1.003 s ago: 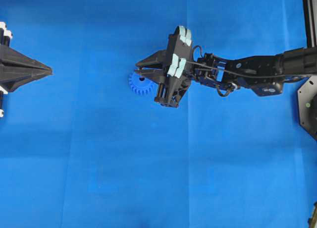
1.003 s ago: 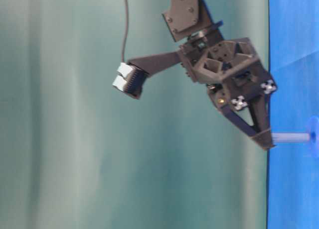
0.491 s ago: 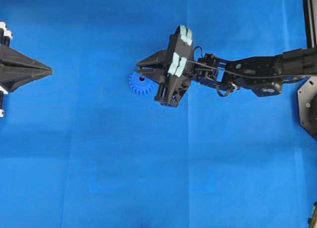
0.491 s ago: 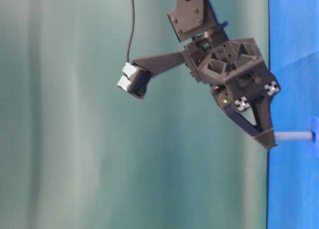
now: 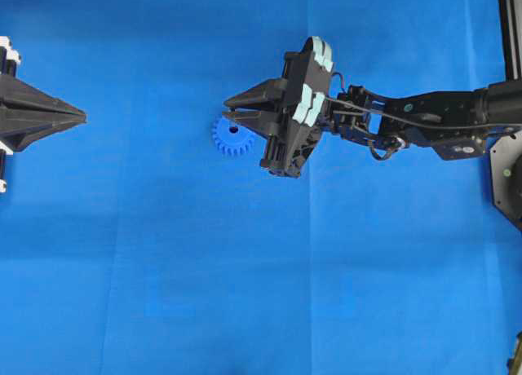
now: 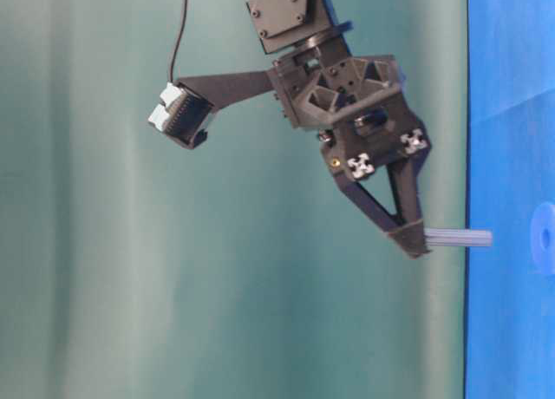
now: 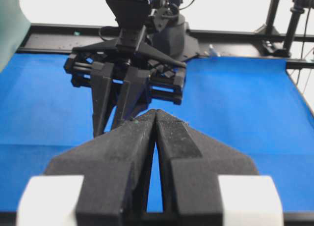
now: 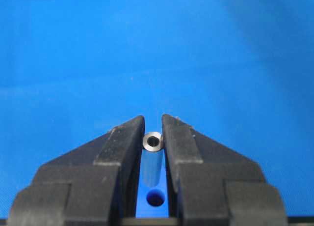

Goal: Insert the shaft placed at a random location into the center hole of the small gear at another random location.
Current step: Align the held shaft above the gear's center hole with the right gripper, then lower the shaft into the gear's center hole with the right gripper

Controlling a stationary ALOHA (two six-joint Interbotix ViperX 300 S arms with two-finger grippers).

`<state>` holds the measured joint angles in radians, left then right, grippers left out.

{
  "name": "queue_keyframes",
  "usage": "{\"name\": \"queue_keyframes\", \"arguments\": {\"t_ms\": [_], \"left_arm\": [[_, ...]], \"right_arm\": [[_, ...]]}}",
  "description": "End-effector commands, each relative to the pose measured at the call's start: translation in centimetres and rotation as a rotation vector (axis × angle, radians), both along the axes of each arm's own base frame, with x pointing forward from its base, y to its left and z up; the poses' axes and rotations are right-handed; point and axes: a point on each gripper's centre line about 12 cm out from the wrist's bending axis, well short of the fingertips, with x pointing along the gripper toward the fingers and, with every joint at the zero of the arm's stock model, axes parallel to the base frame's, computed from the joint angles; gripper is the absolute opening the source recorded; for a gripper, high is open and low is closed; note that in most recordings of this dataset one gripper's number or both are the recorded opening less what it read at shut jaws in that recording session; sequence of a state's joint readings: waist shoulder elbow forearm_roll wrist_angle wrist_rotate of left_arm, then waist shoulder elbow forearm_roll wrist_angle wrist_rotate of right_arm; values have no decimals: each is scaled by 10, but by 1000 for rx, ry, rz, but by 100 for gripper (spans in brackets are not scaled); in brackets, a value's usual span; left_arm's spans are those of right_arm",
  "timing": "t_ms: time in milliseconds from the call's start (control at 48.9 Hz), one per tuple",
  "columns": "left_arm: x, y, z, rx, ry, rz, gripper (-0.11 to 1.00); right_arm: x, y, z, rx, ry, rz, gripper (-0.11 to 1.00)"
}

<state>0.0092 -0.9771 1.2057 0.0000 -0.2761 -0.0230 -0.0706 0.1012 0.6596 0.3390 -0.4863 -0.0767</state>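
Closest in the right wrist view, the right tool (image 8: 152, 137) pinches the shaft (image 8: 152, 159) between its two black fingers (image 8: 120, 147). The shaft is a short silvery-grey metal cylinder with a shiny ring-shaped end face and a dark bore in the middle; it stands along the gap of the fingers, its end well past their tips. Behind it in that same view, low in the gap, a patch of the small gear (image 8: 156, 197) shows bright blue with its dark round center hole (image 8: 156, 200).

From table level, the shaft (image 6: 458, 238) sticks out of the tool's tip toward the blue surface (image 6: 512, 113), its free end clear of the gear (image 6: 544, 238), which lies flat on the surface a little beyond.

From overhead, the gear (image 5: 232, 136) is a round toothed disc with a raised hub, partly covered by the right tool (image 5: 229, 117) above it.

Farther off, at the surface's left edge, the left tool (image 5: 80, 114) has its fingers pressed together on nothing, well apart from the gear.
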Motion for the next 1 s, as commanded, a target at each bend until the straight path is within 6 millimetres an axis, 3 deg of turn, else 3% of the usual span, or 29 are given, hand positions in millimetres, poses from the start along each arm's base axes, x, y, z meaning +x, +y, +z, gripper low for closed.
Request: {"name": "queue_keyframes", "arguments": {"t_ms": [0,368,982], "left_arm": [[1,0,4,2,-12,1,0],[1,0,5,2,-17,1,0],[1,1,4,2,-15,4,0]], "right_arm": [[4,1,3,-10,-27,-2,3],[9,-5,-31,-10,13,-30,3],[12,-3,-49,-1,50,-28,2]]}}
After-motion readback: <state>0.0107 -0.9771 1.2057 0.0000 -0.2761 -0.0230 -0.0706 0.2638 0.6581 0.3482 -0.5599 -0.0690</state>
